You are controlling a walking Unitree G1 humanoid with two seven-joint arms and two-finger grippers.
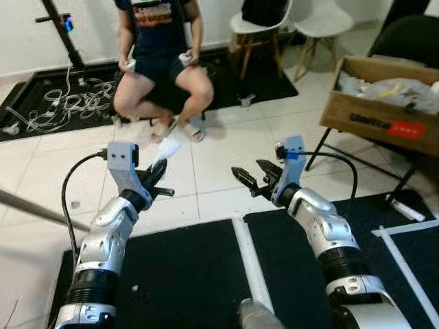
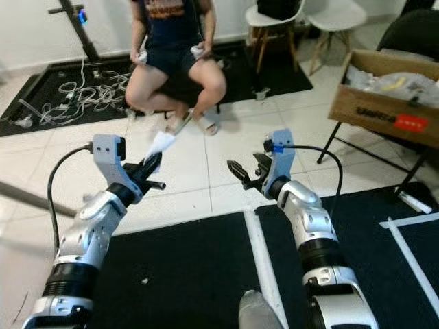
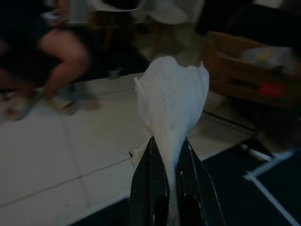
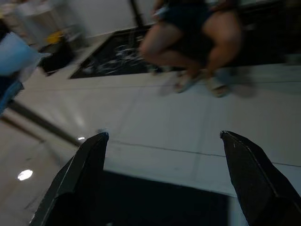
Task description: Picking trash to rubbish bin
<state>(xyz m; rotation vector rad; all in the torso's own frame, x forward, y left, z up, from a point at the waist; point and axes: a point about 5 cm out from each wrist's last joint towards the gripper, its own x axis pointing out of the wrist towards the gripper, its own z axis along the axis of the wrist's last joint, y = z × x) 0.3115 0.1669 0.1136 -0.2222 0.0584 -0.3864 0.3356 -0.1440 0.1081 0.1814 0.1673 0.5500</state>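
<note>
The left gripper (image 3: 171,188) is pinching a piece of white tissue (image 3: 173,101) between its two black fingers (image 3: 146,188), which are pressing together on the narrow twisted end while the wider crumpled part is fanning out beyond the tips; the part of the tissue inside the jaws is hidden, and the wrist view is dark and soft, so little of the floor beyond is reading clearly. In the head views the same tissue (image 1: 164,150) is sticking up and forward from the left gripper (image 1: 156,179), which is being held out above the white tiled floor (image 1: 219,147), just ahead of a black mat (image 1: 185,281). The right gripper (image 1: 250,179) is hovering beside it, well apart, with its jaws spread wide and nothing between them; its wrist view is showing both fingers (image 4: 80,174) far apart over the tiles. A person (image 1: 161,62) is sitting ahead on the tiles' far side, head cut off by the frame and blurred in the wrist views. A cardboard box (image 1: 384,103) with crumpled contents is sitting to the right, partly cut off, and white chairs (image 1: 274,31) are standing behind.
</note>
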